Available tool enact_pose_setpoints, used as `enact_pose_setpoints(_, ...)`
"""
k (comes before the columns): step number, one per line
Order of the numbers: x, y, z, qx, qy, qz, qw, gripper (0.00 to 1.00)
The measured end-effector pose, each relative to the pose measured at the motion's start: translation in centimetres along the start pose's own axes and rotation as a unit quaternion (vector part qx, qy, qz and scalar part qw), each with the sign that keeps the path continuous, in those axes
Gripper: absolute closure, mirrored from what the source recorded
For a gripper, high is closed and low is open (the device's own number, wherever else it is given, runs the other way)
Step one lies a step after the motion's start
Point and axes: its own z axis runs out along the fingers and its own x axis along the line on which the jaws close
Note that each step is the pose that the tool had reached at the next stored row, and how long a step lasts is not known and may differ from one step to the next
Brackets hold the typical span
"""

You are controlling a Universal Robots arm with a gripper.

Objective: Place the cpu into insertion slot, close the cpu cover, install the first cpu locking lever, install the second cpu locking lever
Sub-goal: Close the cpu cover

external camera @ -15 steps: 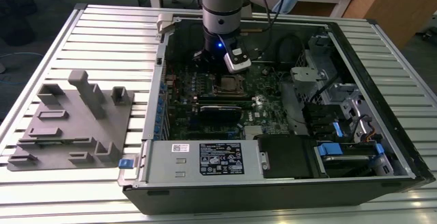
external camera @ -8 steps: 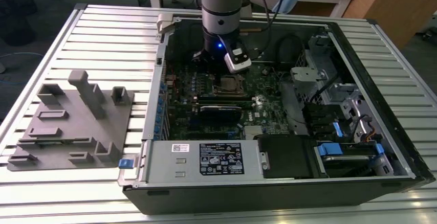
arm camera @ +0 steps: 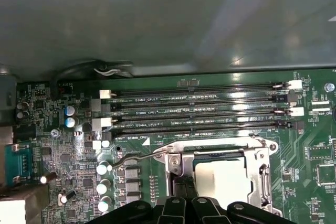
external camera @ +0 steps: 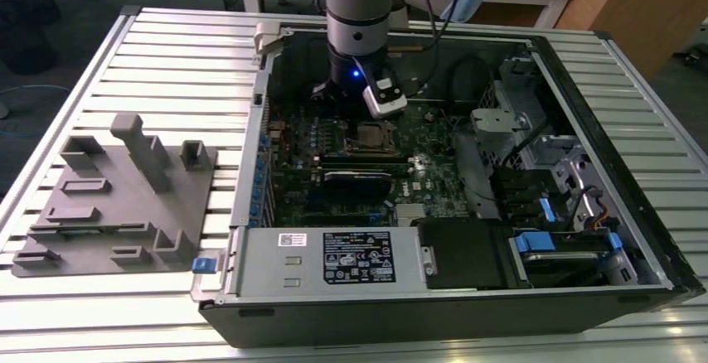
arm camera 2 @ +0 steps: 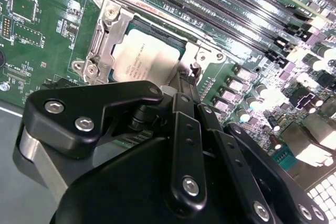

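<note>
While the gripper [arm camera: 185, 183] is hovering low at the edge of the slot [external camera: 374, 139], its fingers [arm camera: 177, 205] are drawn together, with nothing visible between them. The cpu [arm camera: 220, 181] is sitting in the slot, and its pale top is showing through the window of the cover [arm camera: 262, 179], which is lying flat over it. One wire lever [arm camera: 137, 157] is angling out from the cover's corner over the board [arm camera: 58, 145], just beside the fingertips. Whether it is hooked down: cannot tell.

Risks, as judged:
- The fingertips are working very near the thin round wire. A slip off it would be sending them into the small parts on the board beside the slot.
- The lever is probably sprung. Let go short of its catch, it would be snapping up and freeing the cover.
- A push off-line would be loading the cover or the cpu top instead of the lever.
- The memory slots [arm camera: 199, 108] are running close alongside, leaving little room.

Containers: the case [external camera: 443, 317] is lying open on the table [external camera: 166, 65]. It is holding the board, a labelled box [external camera: 332, 255] along its near wall, and drive bays [external camera: 553, 243] with blue tabs. A grey fixture plate [external camera: 111, 189] is lying outside the case, on the exterior view's left. What its nests are holding: nothing visible.
</note>
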Motion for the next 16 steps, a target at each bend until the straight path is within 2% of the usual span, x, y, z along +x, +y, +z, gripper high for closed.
enact_pose_setpoints(16,0.36,0.13,0.39,0.0002,0.0002,0.0,1.0,0.89)
